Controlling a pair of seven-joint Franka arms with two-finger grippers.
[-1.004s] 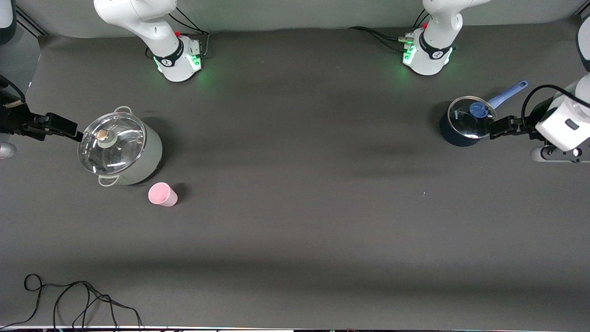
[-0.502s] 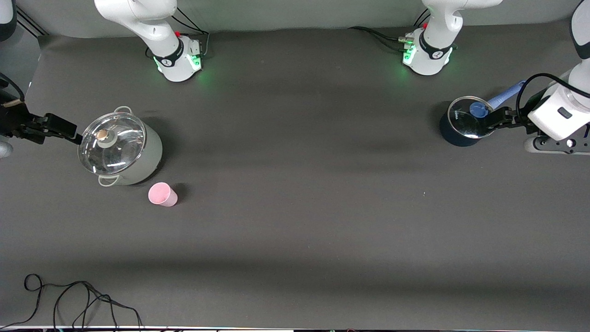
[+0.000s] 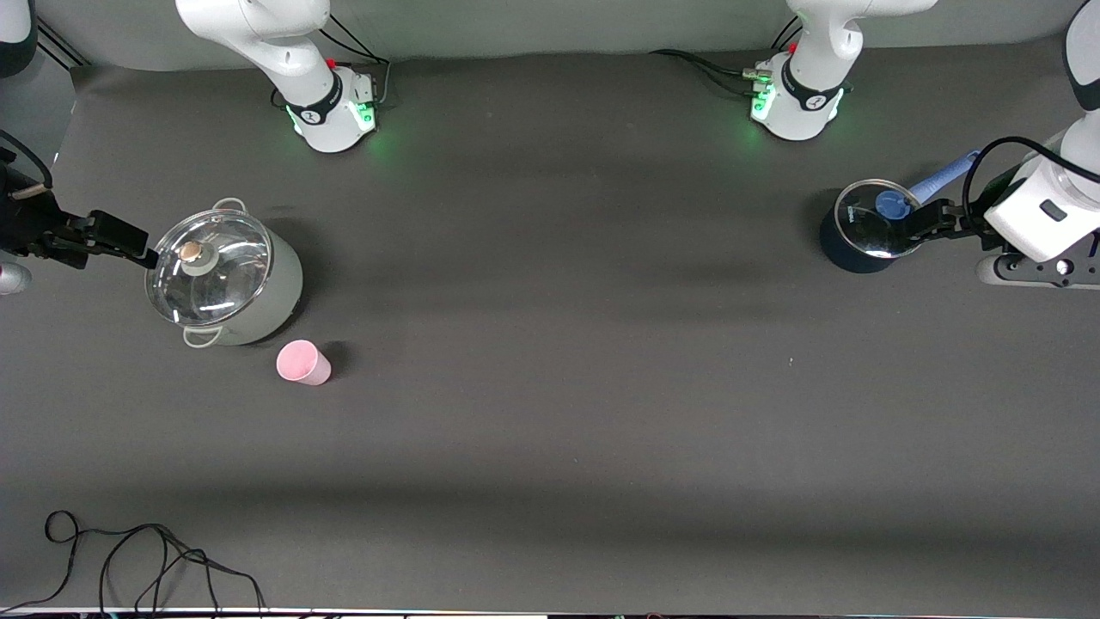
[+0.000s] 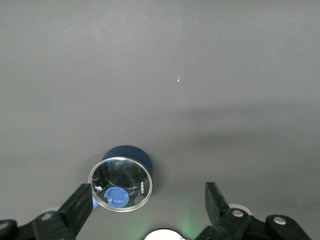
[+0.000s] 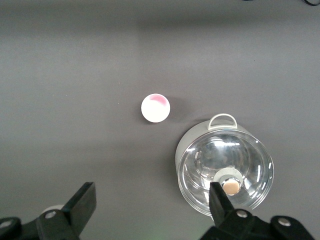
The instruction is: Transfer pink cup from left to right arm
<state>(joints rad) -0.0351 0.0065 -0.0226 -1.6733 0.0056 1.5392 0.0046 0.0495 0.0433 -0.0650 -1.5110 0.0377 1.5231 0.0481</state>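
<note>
The pink cup (image 3: 302, 362) stands on the dark table, beside the grey pot and nearer to the front camera, toward the right arm's end. It shows in the right wrist view (image 5: 155, 108) as a pale disc seen from above. My right gripper (image 3: 116, 241) is open and empty, up in the air at the grey pot's rim; its fingers (image 5: 85, 200) stand wide apart. My left gripper (image 3: 932, 225) is open and empty at the left arm's end, over the edge of the blue saucepan; its fingers (image 4: 80, 205) stand wide apart. The cup is out of the left wrist view.
A grey pot with a glass lid (image 3: 223, 279) stands at the right arm's end and shows in the right wrist view (image 5: 225, 172). A dark blue saucepan with a glass lid and blue handle (image 3: 864, 228) stands at the left arm's end. A black cable (image 3: 129, 559) lies near the front edge.
The left arm's hand moved a little toward the bases and over the blue saucepan, then held still. The right gripper shifted slightly. The cup has not moved.
</note>
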